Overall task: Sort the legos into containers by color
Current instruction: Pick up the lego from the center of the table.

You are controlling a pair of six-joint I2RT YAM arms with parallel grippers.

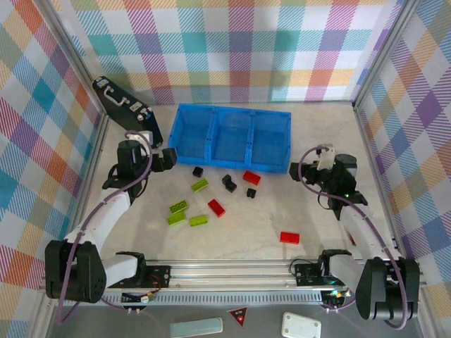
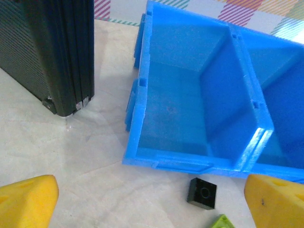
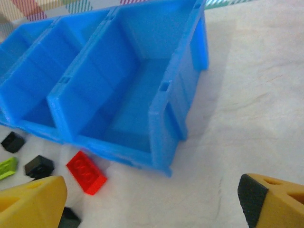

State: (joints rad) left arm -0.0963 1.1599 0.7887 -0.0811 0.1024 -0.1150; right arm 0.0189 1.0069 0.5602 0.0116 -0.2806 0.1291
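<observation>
Rail (image 1: 232,270): silver, across the bottom of the top view, carrying both arm bases.
Desk (image 1: 317,211): pale and marbled; every brick lies loose on it.
Red legos (image 1: 289,237): three. The nearest brick sits alone, lower right of centre, well apart from the rest. A second brick (image 1: 216,207) lies just right of the green group. The third brick (image 1: 251,177) is near the tray's front wall, seen at lower left in the right wrist view (image 3: 86,172).
Green legos (image 1: 199,220): four oblong bricks left of centre. Three are close together and one brick (image 1: 200,185) lies farther up.
Black legos (image 1: 251,192): four small ones between the greens and the tray. The leftmost brick (image 1: 198,171) lies just before the tray's left compartment, at bottom centre of the left wrist view (image 2: 202,192).
Left jaws: wide apart and holding nothing, with a yellow finger (image 2: 26,202) in each bottom corner of the left wrist view and a black and a green brick on the desk between them.
Right jaws: wide apart and holding nothing, with yellow fingers (image 3: 31,202) at both bottom corners of the right wrist view.
Tray (image 1: 231,111): bright blue with three side-by-side compartments, above centre in the top view. One arm is at each end of it.
Briefcase (image 1: 123,104): black, upper left, beside the left wall and apart from the tray.
Walls (image 1: 232,49): pastel plaid on three sides.
</observation>
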